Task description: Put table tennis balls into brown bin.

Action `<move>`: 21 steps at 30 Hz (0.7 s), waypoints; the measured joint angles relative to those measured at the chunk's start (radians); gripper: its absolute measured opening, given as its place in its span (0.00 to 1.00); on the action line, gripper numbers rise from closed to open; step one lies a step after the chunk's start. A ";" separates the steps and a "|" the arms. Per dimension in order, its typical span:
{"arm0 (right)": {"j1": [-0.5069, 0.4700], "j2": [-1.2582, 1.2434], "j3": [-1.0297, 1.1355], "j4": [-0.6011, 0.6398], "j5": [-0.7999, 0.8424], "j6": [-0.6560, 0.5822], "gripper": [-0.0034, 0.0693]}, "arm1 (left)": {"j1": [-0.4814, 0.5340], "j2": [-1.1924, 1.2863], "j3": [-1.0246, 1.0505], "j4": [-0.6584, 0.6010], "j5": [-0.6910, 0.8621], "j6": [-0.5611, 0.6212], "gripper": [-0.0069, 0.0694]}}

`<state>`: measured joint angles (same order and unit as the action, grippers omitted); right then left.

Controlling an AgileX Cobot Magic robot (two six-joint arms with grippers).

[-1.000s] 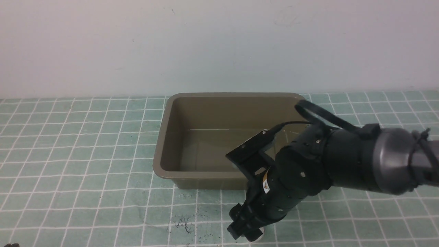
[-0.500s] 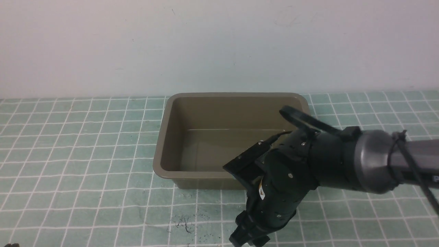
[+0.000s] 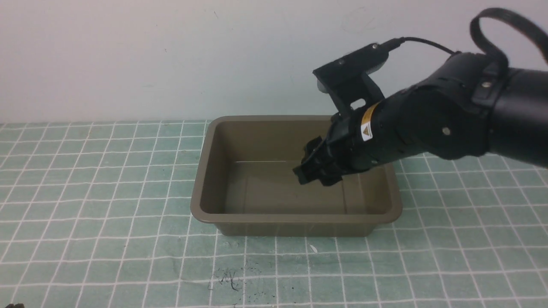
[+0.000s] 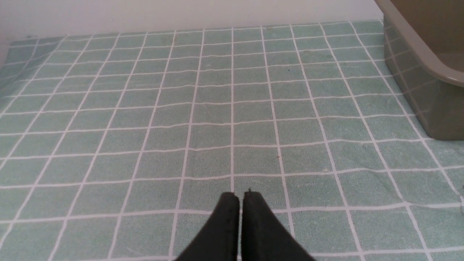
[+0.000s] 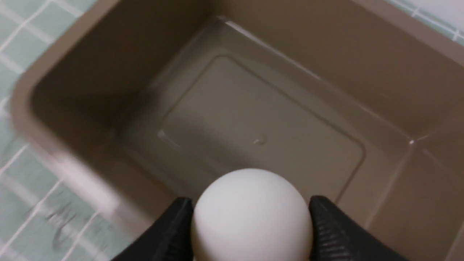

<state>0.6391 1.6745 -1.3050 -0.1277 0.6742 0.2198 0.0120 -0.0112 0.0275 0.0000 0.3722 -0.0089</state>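
Note:
The brown bin (image 3: 205,171) stands in the middle of the green checked cloth, with nothing on its glossy floor (image 5: 261,123). My right gripper (image 3: 314,173) hangs over the bin's right half, fingers pointing down into it. In the right wrist view a white table tennis ball (image 5: 252,214) sits squeezed between the two black ribbed fingers (image 5: 326,224), above the bin's floor; the front view hides the ball behind the gripper. My left gripper (image 4: 240,197) is out of the front view; its wrist view shows both fingers pressed together over bare cloth, with the bin's corner (image 4: 427,65) off to one side.
A pale wall rises behind the bin. Dark scuff marks (image 3: 231,278) and a small white fleck (image 3: 314,248) lie on the cloth in front of the bin. The right arm's cable (image 3: 492,25) loops above its wrist.
My right gripper has risen from the cloth in front of the bin and swung back over the bin's right half, carrying the ball with it.

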 joint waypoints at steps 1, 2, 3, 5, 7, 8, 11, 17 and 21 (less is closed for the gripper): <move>-0.009 0.029 -0.021 -0.001 0.002 0.001 0.63 | 0.000 0.000 0.000 0.000 0.000 0.000 0.09; -0.015 0.054 -0.042 -0.001 0.007 0.001 0.69 | 0.000 0.000 0.000 0.000 0.000 0.000 0.09; -0.018 0.070 -0.062 -0.002 0.016 0.001 0.75 | 0.000 0.000 0.000 0.000 0.000 0.000 0.09; -0.019 0.092 -0.090 -0.017 0.040 0.011 0.83 | 0.000 0.000 0.000 0.000 0.000 0.000 0.09; -0.019 0.082 -0.102 -0.052 0.068 0.047 0.82 | 0.000 0.000 0.000 0.000 0.000 0.000 0.09; -0.019 0.065 -0.103 -0.078 0.080 0.069 0.77 | 0.000 0.000 0.000 0.000 0.000 0.000 0.09; -0.019 -0.016 -0.103 -0.138 0.133 0.121 0.52 | 0.000 0.000 0.000 0.000 0.000 0.000 0.09; -0.020 -0.372 0.011 -0.188 0.159 0.205 0.06 | 0.000 0.000 0.000 0.000 0.000 0.000 0.09; -0.020 -0.681 0.238 -0.224 0.041 0.295 0.03 | 0.000 0.000 0.000 0.000 0.000 0.000 0.09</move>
<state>0.6187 0.9935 -1.0669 -0.3520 0.7153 0.5152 0.0120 -0.0112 0.0275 0.0000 0.3722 -0.0089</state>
